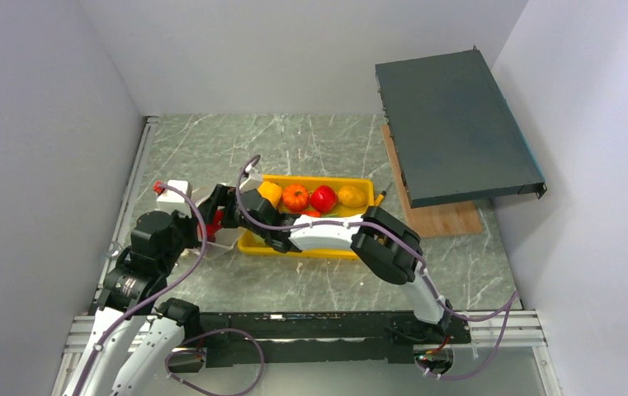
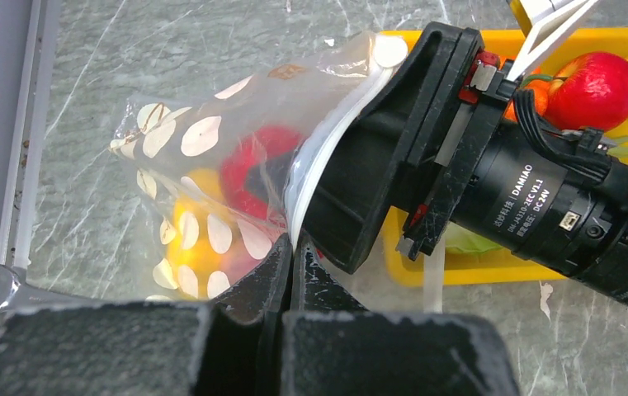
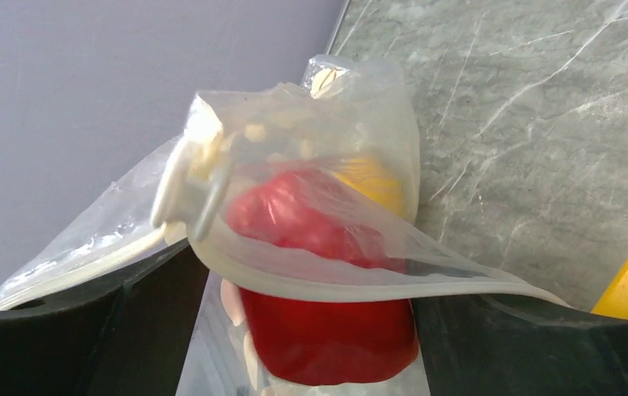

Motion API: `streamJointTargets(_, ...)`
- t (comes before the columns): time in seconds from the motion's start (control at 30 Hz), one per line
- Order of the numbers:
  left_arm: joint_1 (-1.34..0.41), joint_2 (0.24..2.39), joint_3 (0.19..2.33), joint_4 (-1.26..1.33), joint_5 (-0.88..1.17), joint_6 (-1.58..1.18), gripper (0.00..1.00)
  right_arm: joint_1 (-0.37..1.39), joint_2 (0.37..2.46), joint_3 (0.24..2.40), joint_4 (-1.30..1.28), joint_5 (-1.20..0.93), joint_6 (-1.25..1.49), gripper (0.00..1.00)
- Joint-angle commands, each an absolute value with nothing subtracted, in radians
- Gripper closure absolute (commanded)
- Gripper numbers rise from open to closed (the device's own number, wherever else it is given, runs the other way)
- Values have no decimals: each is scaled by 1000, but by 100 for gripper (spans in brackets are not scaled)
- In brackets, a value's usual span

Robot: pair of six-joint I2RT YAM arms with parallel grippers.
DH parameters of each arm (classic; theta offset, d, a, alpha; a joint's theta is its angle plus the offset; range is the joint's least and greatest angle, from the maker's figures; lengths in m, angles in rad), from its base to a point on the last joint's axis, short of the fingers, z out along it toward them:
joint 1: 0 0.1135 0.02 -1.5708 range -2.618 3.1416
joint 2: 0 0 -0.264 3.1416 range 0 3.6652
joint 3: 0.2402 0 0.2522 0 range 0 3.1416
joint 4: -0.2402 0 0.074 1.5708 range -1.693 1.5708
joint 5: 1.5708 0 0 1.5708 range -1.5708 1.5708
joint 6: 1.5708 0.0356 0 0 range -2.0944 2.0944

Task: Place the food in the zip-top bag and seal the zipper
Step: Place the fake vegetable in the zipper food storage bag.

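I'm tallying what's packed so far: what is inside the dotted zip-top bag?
A red pepper and a yellow piece behind it show through the zip-top bag. Anything beneath them is covered, so cannot be counted.

The left arm (image 1: 152, 247) bends up from its base and leans toward the right, and the left gripper (image 2: 291, 254) is pinched tight on the rim of the bag (image 2: 203, 140). The right arm (image 1: 331, 235) folds at the elbow and stretches leftward. The right gripper (image 3: 310, 330) has its fingers spread wide, close beside the other gripper.
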State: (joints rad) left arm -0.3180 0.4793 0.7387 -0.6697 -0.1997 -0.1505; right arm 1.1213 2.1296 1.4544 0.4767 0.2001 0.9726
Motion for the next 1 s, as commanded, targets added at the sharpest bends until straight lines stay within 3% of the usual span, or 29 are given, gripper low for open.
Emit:
streamJointTargets(0.0, -321, 457, 739, -627, -224, -153, 100, 1110, 2134, 1507, 432, 139, 965, 8)
streamJointTargets(0.6, -320, 456, 754, -661, -396, -213, 100, 1099, 1937, 1474, 174, 66, 749, 5)
streamJointTargets(0.77, -321, 464, 754, -660, -380, -221, 100, 1098, 1962, 1651, -92, 37, 621, 5)
streamJointTargets(0.97, -321, 585, 990, -907, -381, -366, 100, 1095, 1854, 1646, -205, 105, 549, 5)
